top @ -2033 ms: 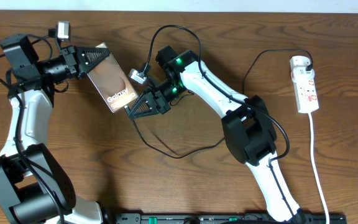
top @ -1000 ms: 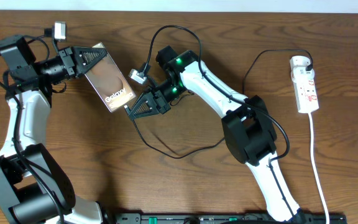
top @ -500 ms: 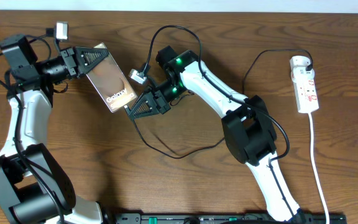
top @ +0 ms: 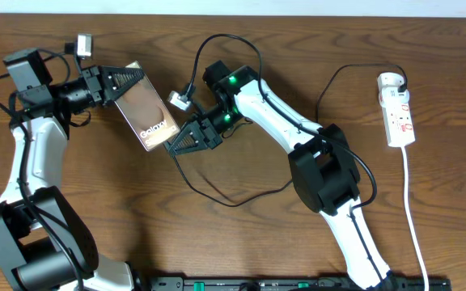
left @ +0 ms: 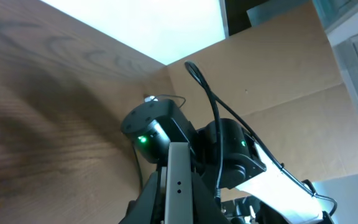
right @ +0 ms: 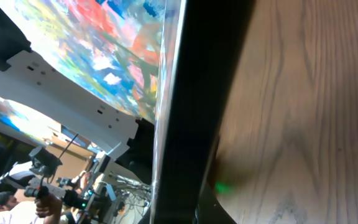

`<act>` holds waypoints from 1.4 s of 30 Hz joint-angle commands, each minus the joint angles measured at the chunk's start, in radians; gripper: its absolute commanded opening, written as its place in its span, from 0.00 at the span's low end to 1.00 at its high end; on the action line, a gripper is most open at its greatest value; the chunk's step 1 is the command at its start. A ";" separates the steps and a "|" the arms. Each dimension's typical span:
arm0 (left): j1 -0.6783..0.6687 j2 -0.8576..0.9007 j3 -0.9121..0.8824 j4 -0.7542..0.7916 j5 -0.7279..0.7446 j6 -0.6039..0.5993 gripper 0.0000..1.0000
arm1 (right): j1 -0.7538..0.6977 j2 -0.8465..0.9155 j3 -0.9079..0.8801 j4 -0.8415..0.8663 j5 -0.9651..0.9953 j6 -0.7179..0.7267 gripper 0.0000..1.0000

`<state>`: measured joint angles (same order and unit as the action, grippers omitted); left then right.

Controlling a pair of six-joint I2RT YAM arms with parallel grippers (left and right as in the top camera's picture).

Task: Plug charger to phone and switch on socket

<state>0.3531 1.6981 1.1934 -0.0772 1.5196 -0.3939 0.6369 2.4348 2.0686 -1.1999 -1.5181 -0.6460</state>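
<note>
In the overhead view the flat bronze-brown phone (top: 150, 115) with white "Galaxy" lettering sat tilted, left of centre in the upper part of the frame. Its upper end was clamped between the fingers of the left gripper (top: 128, 79); whether its lower end touched the brown wooden table (top: 241, 242) could not be told. Just beside that lower end was the right gripper (top: 173, 146), fingers closed together on the end of the long thin black charger cable (top: 225, 202). The cable looped away below and ran up to the white plug adapter (top: 388, 80), seated in the narrow white power strip (top: 400, 117) with red markings at the upper right, well apart from both arms. The connector tip was too small to see. In the left wrist view the phone's pale grey edge (left: 178, 177), with small holes, rose from the bottom centre between dark fingers, the right arm beyond it. In the right wrist view the phone's black side ran edge-on through the middle of the frame, with a colourful background to its left, and that gripper's fingers could not be made out. The phone looked rigid, smooth and probably slippery, with breakable glass, so a hold across its narrow sides, clear of the port end, seemed right. The cable looked light and limp, best gripped on the stiff connector shell just behind the tip
</note>
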 commanded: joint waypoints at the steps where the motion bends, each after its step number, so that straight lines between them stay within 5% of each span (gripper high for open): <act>1: -0.006 -0.020 0.001 -0.016 0.052 0.047 0.07 | -0.008 -0.002 0.000 0.004 -0.044 0.003 0.01; 42: 0.011 -0.020 0.002 0.109 0.017 -0.049 0.07 | -0.007 -0.002 0.000 0.002 0.000 0.014 0.01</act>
<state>0.3592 1.6981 1.1927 0.0269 1.5124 -0.4217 0.6361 2.4348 2.0666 -1.1965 -1.4952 -0.6357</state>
